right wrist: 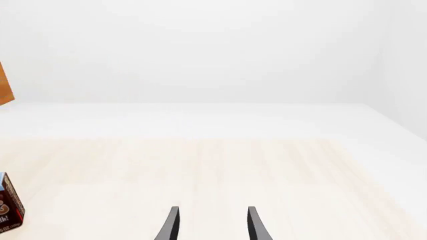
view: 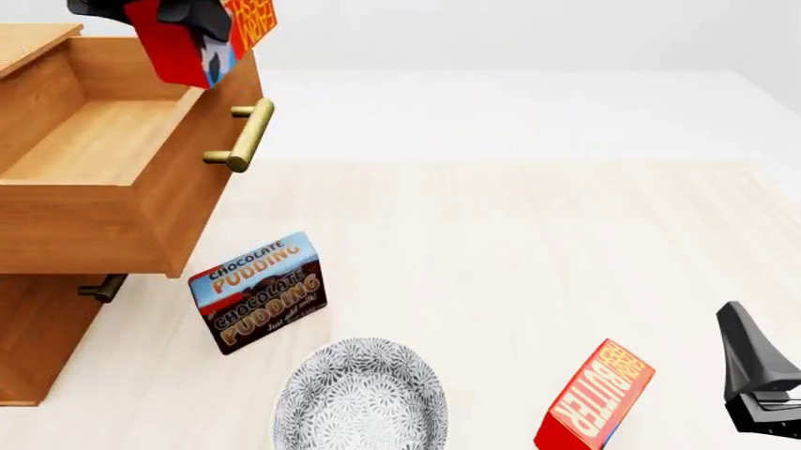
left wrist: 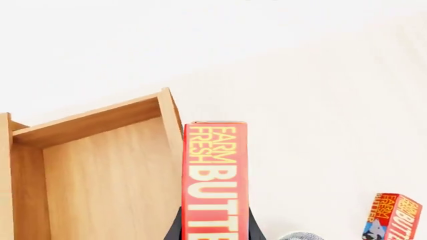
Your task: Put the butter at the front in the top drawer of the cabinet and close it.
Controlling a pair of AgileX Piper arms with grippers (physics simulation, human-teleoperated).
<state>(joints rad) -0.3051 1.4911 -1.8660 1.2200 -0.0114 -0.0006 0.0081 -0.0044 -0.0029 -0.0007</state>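
My left gripper [view: 175, 19] is shut on a red butter carton [view: 188, 47], holding it high above the front panel of the top drawer [view: 201, 202]. That drawer stands pulled out of the cabinet [view: 37, 337], its brass handle [view: 240, 136] facing the table. In the left wrist view the carton [left wrist: 215, 170] sits between the fingers, just outside the drawer's wooden wall [left wrist: 170, 125]. A second identical butter carton [view: 595, 398] stands tilted near the table's front right. My right gripper [view: 757, 375] hovers open beside it with nothing between its fingers [right wrist: 172, 222].
A chocolate pudding box [view: 259, 292] stands in front of the cabinet, under the open drawer's corner. A patterned grey bowl [view: 360, 398] sits at the front middle. The lower drawer's handle [view: 100, 288] shows beneath the open drawer.
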